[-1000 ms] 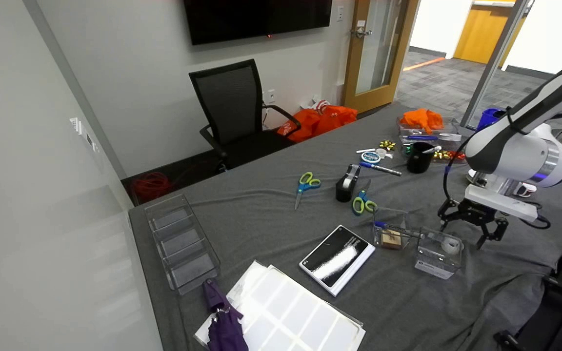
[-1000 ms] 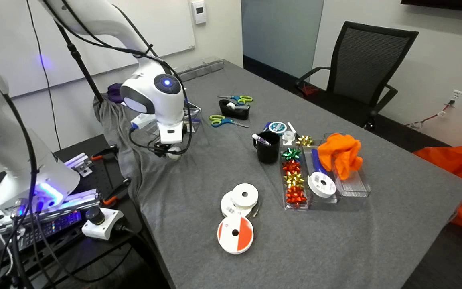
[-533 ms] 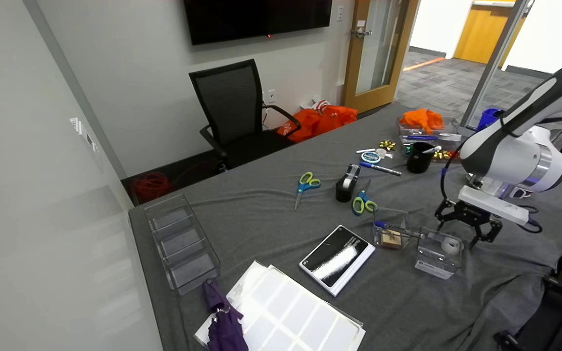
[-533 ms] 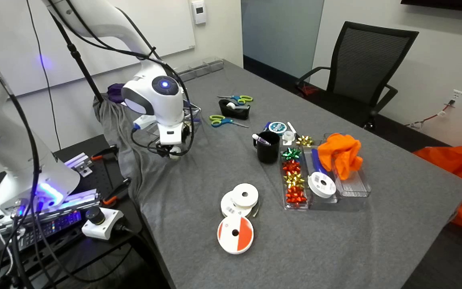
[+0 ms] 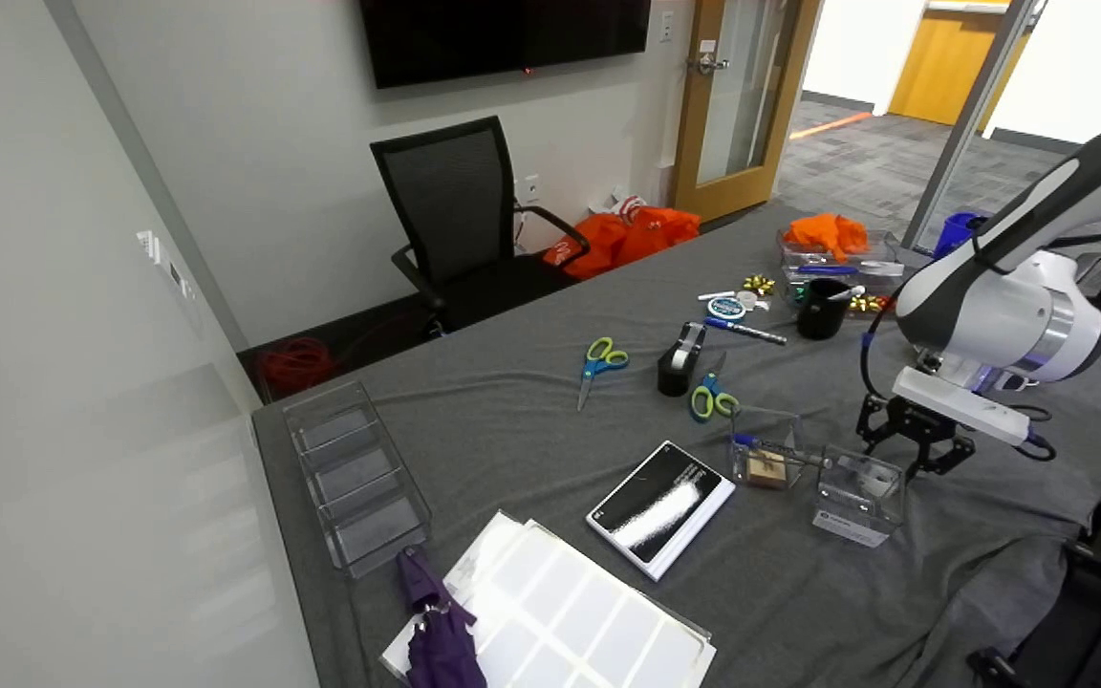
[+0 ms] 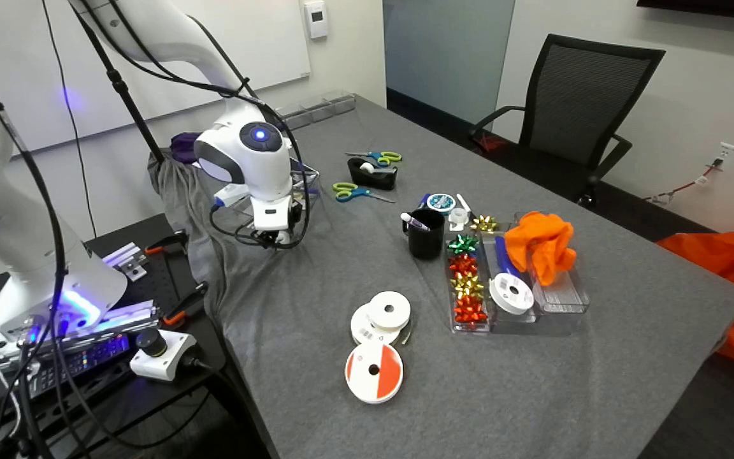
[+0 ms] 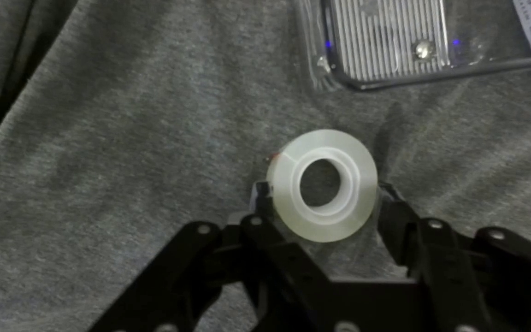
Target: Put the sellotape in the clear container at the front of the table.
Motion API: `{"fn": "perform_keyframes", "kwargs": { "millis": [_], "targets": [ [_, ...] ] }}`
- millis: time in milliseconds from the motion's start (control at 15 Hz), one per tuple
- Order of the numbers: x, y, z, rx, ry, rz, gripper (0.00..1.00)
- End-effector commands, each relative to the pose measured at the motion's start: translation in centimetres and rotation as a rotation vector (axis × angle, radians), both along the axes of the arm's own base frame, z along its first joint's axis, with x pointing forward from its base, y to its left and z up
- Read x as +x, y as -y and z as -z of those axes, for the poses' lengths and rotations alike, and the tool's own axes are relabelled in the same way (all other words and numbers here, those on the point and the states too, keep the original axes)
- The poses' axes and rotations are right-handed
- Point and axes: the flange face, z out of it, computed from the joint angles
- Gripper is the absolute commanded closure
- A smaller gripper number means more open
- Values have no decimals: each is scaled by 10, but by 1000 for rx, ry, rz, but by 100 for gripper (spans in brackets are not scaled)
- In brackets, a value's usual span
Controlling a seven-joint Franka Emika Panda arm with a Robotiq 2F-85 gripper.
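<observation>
The sellotape is a pale roll lying flat in the wrist view, above grey cloth. My gripper has its black fingers against both sides of the roll. In an exterior view the roll shows under the gripper. Right beside it is a small clear container with a white label, and its ribbed base shows top right in the wrist view. In an exterior view the roll shows blurred through its wall. A second small clear box holds a wooden block and marker.
A black notebook, scissors and a black tape dispenser lie on the table near the boxes. A black mug, ribbon spools and trays of bows stand further along. A stepped clear tray lies at the far end.
My gripper has moved slightly toward the labelled clear container and its fingers have drawn together on the roll. The roll has shifted slightly with them.
</observation>
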Motion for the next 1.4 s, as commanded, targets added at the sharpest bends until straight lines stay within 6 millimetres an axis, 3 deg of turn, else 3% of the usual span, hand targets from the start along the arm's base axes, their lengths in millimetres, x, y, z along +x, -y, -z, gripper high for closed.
{"fn": "perform_keyframes", "kwargs": {
  "millis": [0,733,1333],
  "targets": [
    [-1,0,3,-9,0,-1,69],
    [-26,24,-48,78,-30,-85,69],
    [-32,26,-103,174,-24,-118,69]
  ]
}}
